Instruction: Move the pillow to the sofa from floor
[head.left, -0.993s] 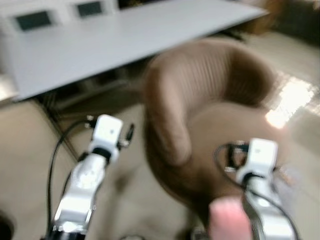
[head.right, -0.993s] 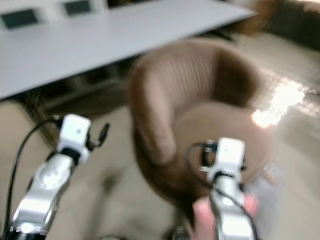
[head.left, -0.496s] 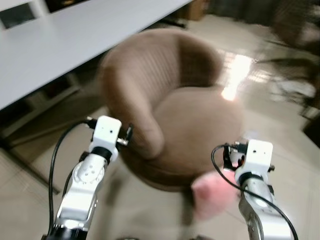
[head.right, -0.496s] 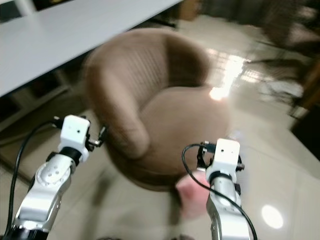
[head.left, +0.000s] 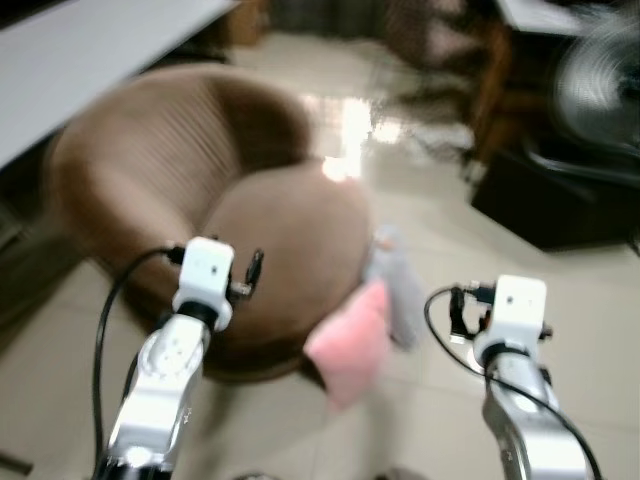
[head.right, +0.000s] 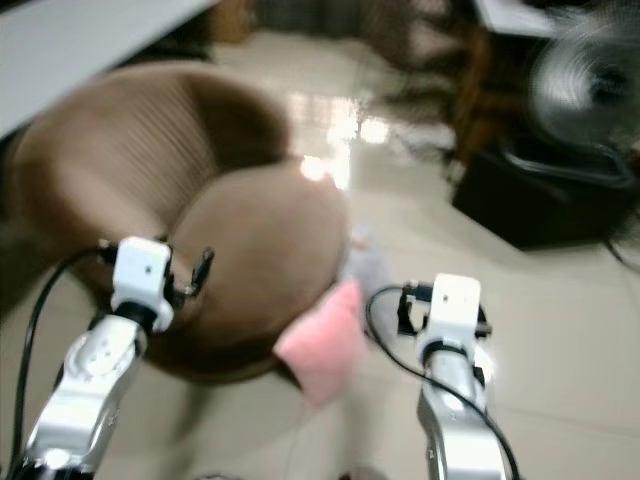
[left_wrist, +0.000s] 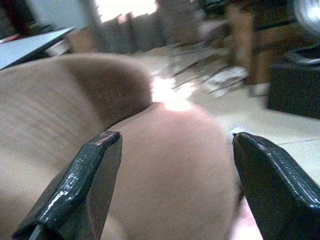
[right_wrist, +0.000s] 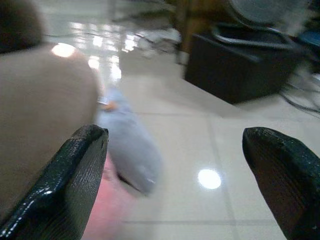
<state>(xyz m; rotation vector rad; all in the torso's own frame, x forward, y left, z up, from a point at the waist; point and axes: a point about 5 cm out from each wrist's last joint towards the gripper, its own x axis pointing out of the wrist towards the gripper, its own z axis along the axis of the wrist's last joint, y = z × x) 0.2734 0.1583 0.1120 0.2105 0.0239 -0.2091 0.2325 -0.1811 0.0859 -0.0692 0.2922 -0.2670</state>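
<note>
Camera has swung right — soft pink pillow (head.left: 347, 343) now shows fully, leaning against the round brown sofa (head.left: 200, 200); my left gripper (left_wrist: 170, 185) and right gripper (right_wrist: 175, 180) gape empty, so reaching comes next.

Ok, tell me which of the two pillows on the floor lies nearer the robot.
The pink pillow; it leans against the brown sofa's front, while the grey pillow lies beyond it.

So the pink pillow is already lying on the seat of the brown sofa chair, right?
Not quite. The pink pillow is on the floor, leaning against the front of the brown sofa chair, beside a grey pillow. The left eye view shows it.
</note>
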